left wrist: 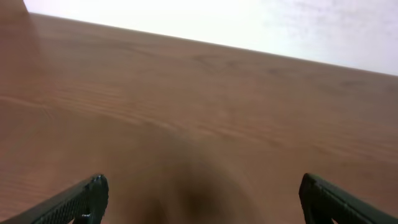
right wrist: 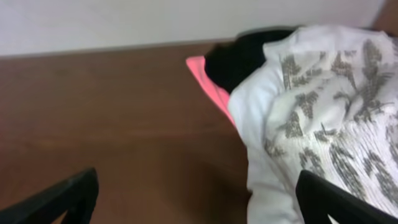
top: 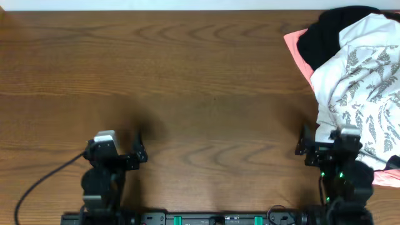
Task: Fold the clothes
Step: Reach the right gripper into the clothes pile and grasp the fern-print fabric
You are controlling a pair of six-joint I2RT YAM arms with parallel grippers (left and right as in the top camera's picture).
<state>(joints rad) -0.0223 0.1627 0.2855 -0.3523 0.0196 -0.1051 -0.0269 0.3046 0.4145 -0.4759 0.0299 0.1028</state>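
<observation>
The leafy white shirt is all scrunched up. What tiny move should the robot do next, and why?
Probably the right gripper should ease right and down onto the left edge of the thin white fabric garment printed with grey-green fern leaves. Its jaws stand wide open, holding nothing, and the garment lies crumpled below it to the right.

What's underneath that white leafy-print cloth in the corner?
A black garment and a coral-pink garment stick out from under the fern-print garment; anything else beneath it is covered.
</observation>
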